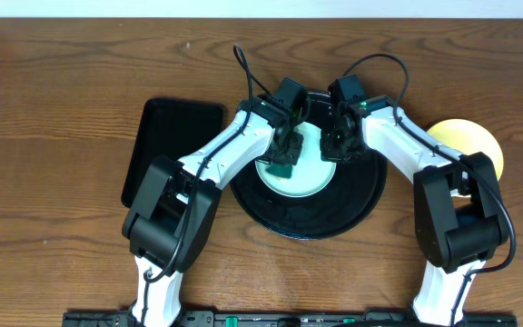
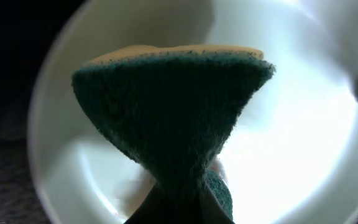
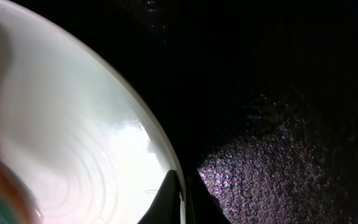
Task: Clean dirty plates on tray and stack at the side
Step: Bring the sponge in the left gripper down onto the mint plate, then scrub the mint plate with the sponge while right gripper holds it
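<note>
A pale mint plate (image 1: pixel 305 173) lies on the round black tray (image 1: pixel 352 213). My left gripper (image 1: pixel 284 156) is shut on a green and yellow sponge (image 2: pixel 173 118) and presses it onto the plate (image 2: pixel 291 155). My right gripper (image 1: pixel 337 145) is shut on the plate's right rim (image 3: pixel 166 162), one finger inside and one outside. A pale yellow plate (image 1: pixel 466 141) lies on the table to the right of the tray. A third plate is not visible.
A smaller rectangular black tray (image 1: pixel 166 136) lies left of the round tray. The table is brown wood. The tray floor (image 3: pixel 278 155) shows wet speckles in the right wrist view.
</note>
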Available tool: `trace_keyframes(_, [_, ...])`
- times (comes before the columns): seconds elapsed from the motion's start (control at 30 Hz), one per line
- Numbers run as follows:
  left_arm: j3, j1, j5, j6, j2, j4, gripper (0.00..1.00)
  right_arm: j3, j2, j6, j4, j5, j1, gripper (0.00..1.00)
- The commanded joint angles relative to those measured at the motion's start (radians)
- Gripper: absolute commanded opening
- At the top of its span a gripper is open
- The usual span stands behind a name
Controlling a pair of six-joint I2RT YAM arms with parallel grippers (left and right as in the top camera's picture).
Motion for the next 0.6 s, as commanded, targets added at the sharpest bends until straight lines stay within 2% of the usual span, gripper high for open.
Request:
trace_keyframes(0.0, [-0.006, -0.006, 0.124, 0.010, 0.023, 0.020, 0.08, -0.011, 0.044, 0.002, -0.006, -0.001, 0.011, 0.01])
trace_keyframes(0.17, [-0.006, -0.007, 0.085, 0.022, 0.023, 0.117, 0.07, -0.011, 0.044, 0.002, -0.011, -0.001, 0.011, 0.01])
trace_keyframes(0.43, [-0.006, -0.007, -0.323, 0.021, 0.034, 0.214, 0.08, -0.011, 0.044, 0.002, -0.016, -0.001, 0.011, 0.01])
trace_keyframes(0.57, [-0.007, -0.007, -0.402, 0.021, 0.038, 0.196, 0.08, -0.011, 0.044, 0.002, -0.016, -0.001, 0.011, 0.01])
